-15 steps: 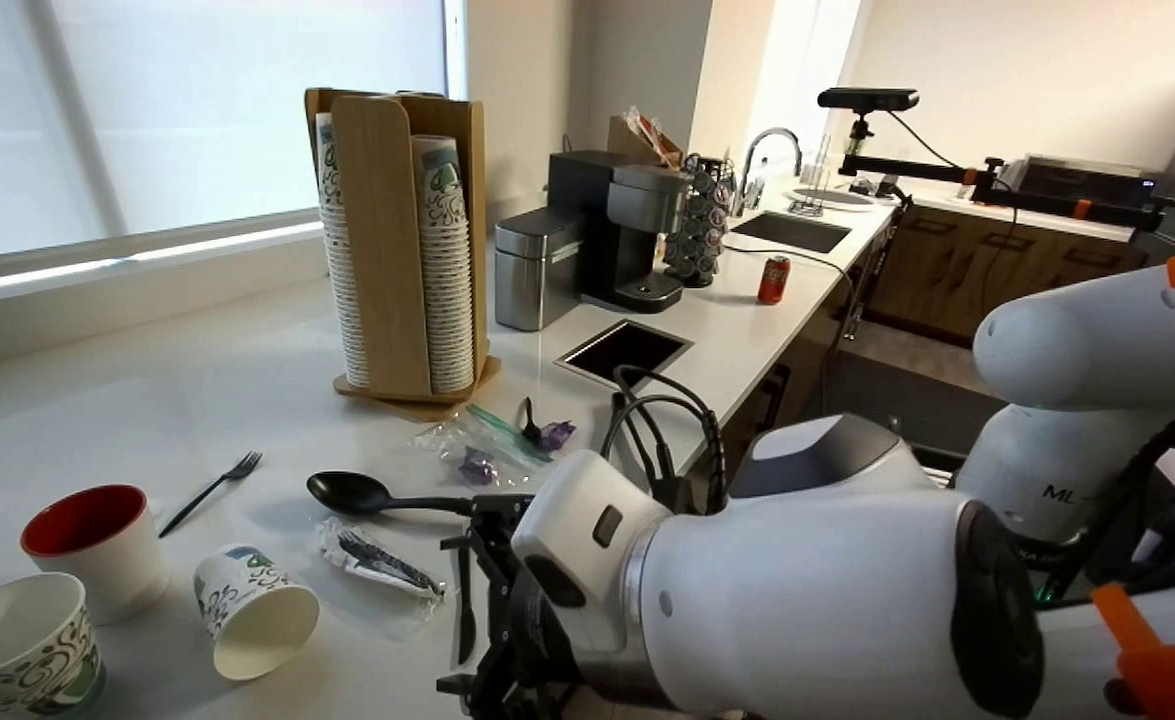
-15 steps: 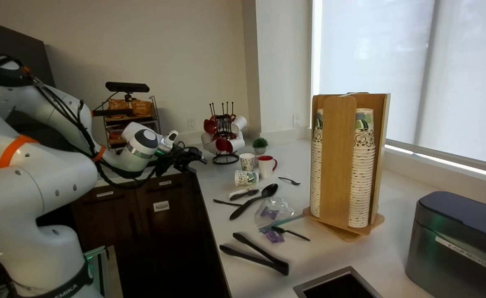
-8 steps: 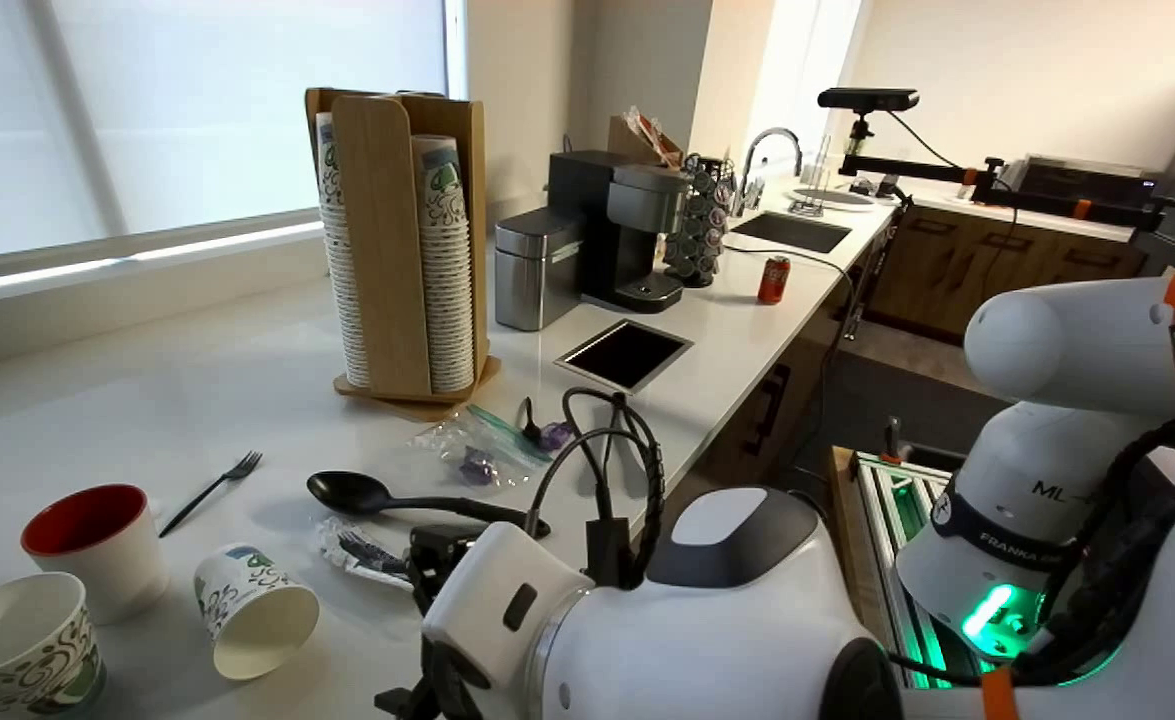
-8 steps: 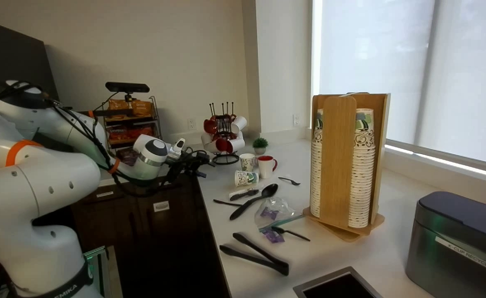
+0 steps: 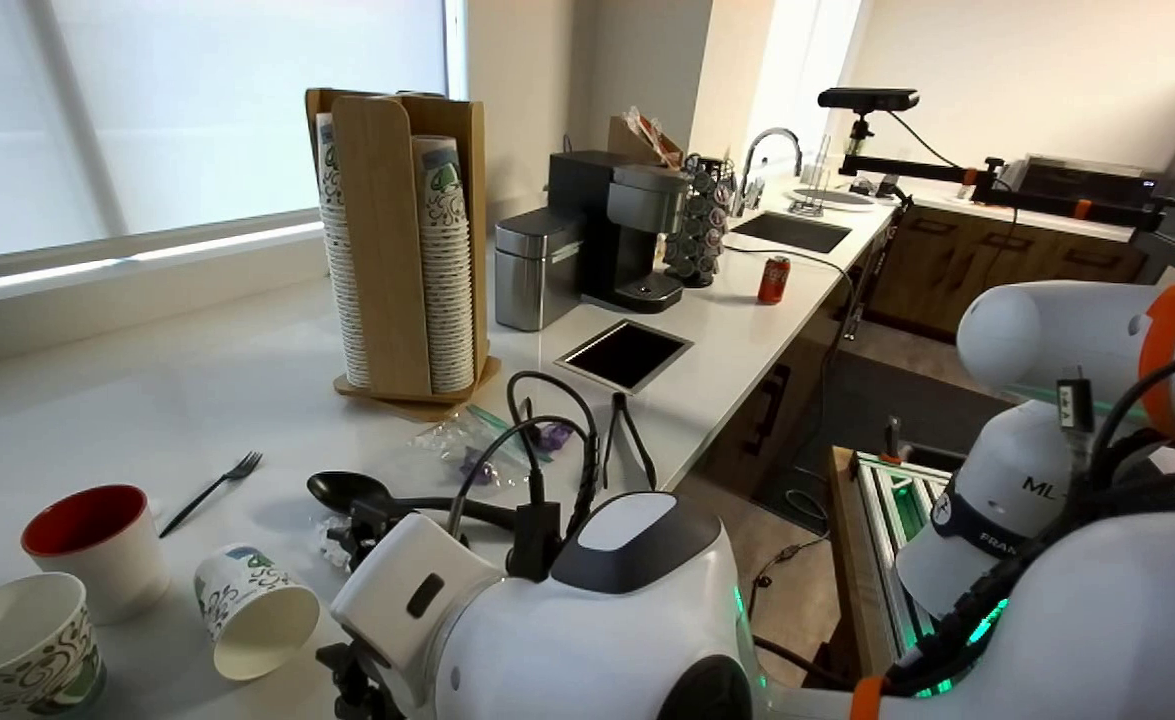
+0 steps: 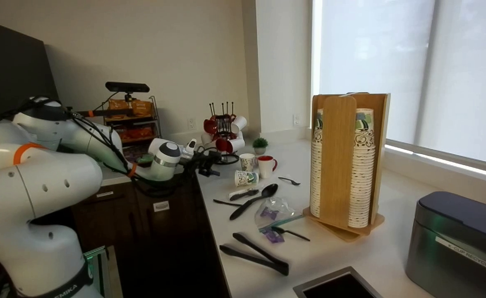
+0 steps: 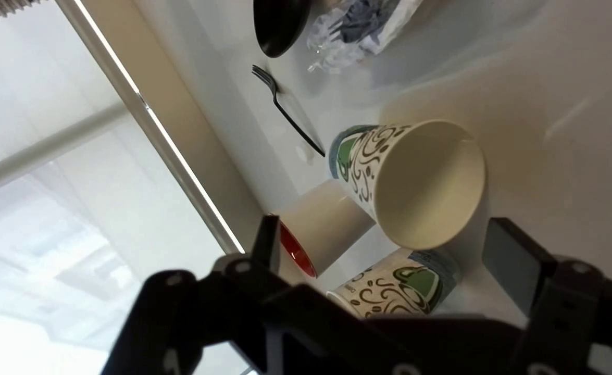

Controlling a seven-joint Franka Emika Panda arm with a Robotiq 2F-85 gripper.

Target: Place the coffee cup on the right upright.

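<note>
The coffee cup (image 5: 255, 612) lies on its side on the counter. It also lies there in the exterior view (image 6: 246, 178) and in the wrist view (image 7: 365, 161), its open mouth facing the camera. A similar paper cup with darker print (image 5: 32, 645) stands upright beside it and shows in the wrist view (image 7: 397, 286). My gripper (image 7: 391, 245) is open and empty, its fingers wide apart. In both exterior views it is near the counter's edge, apart from the lying cup (image 5: 339, 600). The arm hides part of the gripper in an exterior view.
A white mug with red inside (image 5: 97, 555) stands close behind the cups. A black fork (image 5: 209, 492), a black spoon (image 5: 347, 490) and bagged cutlery (image 6: 243, 193) lie nearby. A mug tree (image 6: 224, 132) and small plant (image 6: 260, 144) stand beyond. A wooden cup holder (image 5: 382, 250) stands farther along.
My gripper has moved toward the cups, leftward in an exterior view and rightward and slightly down in the opposite-facing exterior view. The cups and mug have not moved.
</note>
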